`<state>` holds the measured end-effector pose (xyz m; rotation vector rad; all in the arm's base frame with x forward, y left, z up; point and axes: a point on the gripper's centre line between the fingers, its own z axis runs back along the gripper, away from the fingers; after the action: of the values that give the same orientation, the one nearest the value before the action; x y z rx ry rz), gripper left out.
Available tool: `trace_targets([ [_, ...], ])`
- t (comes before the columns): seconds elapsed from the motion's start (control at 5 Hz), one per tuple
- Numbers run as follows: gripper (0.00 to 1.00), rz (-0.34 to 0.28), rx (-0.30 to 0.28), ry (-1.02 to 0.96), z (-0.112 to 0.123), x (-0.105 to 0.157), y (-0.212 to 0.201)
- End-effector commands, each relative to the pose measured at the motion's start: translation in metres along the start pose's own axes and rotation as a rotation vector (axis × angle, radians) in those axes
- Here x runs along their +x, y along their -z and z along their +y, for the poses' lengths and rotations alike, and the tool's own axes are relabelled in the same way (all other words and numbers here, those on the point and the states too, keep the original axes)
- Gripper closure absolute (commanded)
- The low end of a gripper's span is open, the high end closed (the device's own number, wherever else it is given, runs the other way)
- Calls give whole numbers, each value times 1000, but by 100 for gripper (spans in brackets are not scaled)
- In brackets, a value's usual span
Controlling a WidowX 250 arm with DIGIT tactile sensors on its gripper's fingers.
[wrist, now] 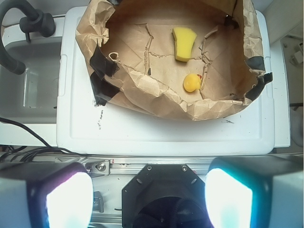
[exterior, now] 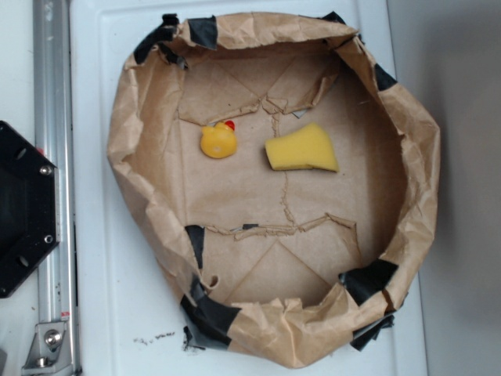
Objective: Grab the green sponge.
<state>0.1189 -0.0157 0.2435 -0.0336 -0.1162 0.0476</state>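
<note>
Inside the paper bin (exterior: 141,117) sits the sponge (exterior: 302,148), a flat foam wedge that honestly looks yellow, roughly trapezoid with one curved edge and a slightly pitted surface. Just beside it, not touching, is a small round rubber duck (exterior: 219,141) with a red beak, smooth and shiny by comparison. That bin is basically crumpled brown kraft paper folded up into a rough ring of walls, held together at the corners with strips of black tape (exterior: 368,280); its floor is creased and torn along a few fold lines. It rests on a white plastic top (exterior: 102,298) with a few dark specks near the bin's taped corner. An aluminium rail (exterior: 53,117) runs along one side of that top, with the black robot base (exterior: 19,211) next to it. Both toys lie near the middle of the floor, well apart from the walls, so there's open paper all round the sponge. From the wrist view the gripper (wrist: 149,199) is up high and off to the side of the bin, over the rail, its two fingers (wrist: 57,197) spread wide with nothing between them.
</note>
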Motion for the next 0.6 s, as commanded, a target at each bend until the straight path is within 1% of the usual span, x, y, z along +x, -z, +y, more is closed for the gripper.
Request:
trace_targets([
  [0.0,0,0,0,0,0,0,0],
  [0.2,0,-121,12,-45,38,42,42],
  [0.4,0,-253,25,-53,53,79,62],
])
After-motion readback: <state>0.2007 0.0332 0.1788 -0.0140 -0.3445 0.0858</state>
